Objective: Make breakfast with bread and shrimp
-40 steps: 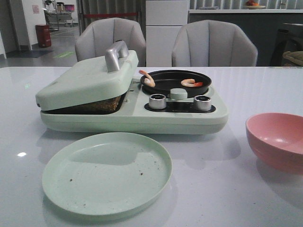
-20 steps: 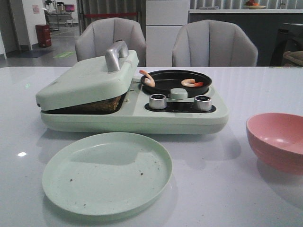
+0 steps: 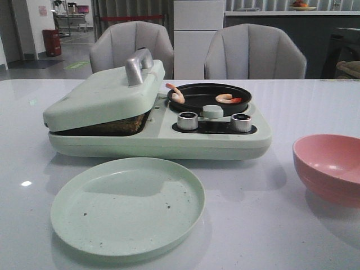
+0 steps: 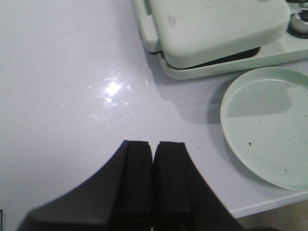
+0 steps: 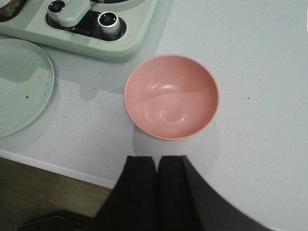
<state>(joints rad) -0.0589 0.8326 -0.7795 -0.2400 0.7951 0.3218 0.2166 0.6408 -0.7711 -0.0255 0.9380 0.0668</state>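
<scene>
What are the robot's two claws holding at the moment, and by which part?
Nothing. The left gripper and the right gripper are both shut on nothing above the table, one near the green plate, the other near the pink bowl.

A mint-green breakfast cooker [image 3: 157,135] sits at centre frame on the white table [image 3: 304,236], its hinged lid [image 3: 104,95] lowered at a slant, a silver handle [image 3: 138,66] on top. Right of the lid is a black round pan [image 3: 209,97], with two silver knobs [image 3: 187,120] in front. A pale green plate [image 3: 127,206] lies lower left, a pink bowl [image 3: 332,167] at the right edge. Two grey chairs [image 3: 254,52] stand behind.
</scene>
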